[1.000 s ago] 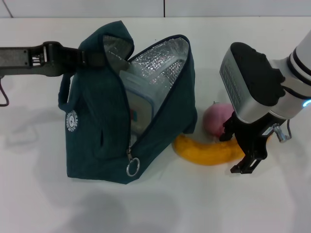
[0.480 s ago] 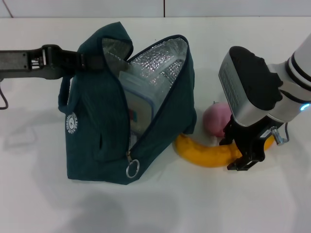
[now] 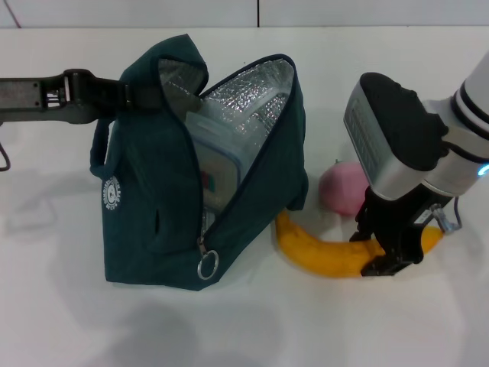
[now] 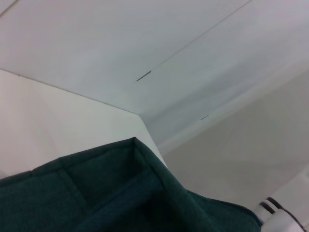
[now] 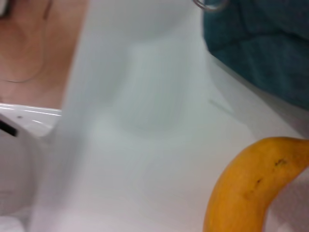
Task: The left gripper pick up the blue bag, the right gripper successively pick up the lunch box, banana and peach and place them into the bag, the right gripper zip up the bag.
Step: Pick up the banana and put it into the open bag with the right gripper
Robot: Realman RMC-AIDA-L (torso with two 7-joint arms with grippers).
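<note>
At 3 o'clock of the blue bag point(image 3: 191, 191), my right gripper point(image 3: 388, 252) fingers straddle the banana point(image 3: 328, 252), closure unclear. Left gripper point(image 3: 126, 93) clenched on bag top. Lunch box point(image 3: 218, 157) inside; peach point(image 3: 342, 189) on worktop point(image 3: 306, 321).

One blue bag point(image 3: 164, 206) standing open on one white desk point(image 3: 61, 321). One lunch box point(image 3: 218, 157) inside, one banana point(image 3: 321, 252) and one peach point(image 3: 341, 189) beside. Two end effectors: left end effector point(image 3: 126, 93) at the bag's top, right end effector point(image 3: 390, 248) at the banana. One ring zipper pull point(image 3: 207, 267).
</note>
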